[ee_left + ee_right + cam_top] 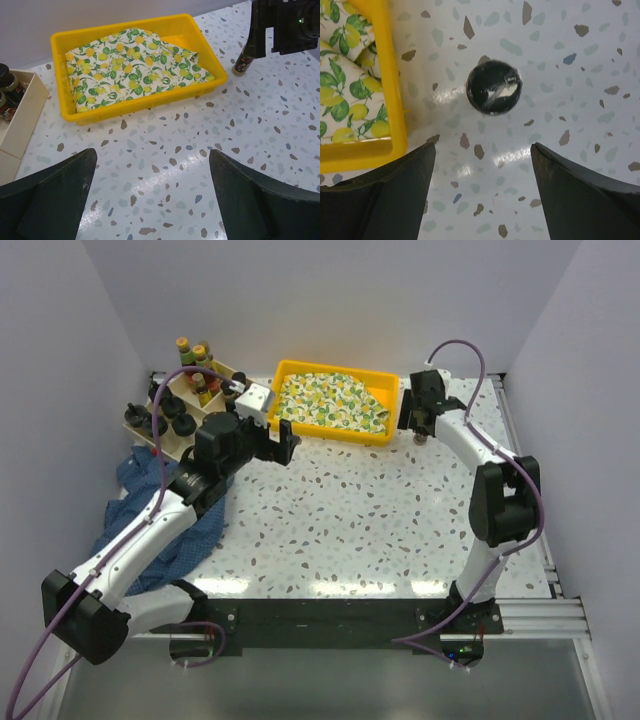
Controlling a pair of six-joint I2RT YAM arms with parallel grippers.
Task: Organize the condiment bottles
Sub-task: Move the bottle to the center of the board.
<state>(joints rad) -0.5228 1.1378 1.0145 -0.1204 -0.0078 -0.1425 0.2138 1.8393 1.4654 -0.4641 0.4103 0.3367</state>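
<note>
Right tool (482, 147): jaws apart, holding nothing; bottle (493, 87) upright on table (580, 100), just ahead of it, beside tray (390, 75); centre your jaws astride bottle before closing; left tool (152, 152): wide, empty.

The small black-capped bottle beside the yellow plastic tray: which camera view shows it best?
Right wrist: the small black-capped bottle is close, unobstructed, though only from above. Left wrist shows its lower side; top external, a tiny shape.
</note>
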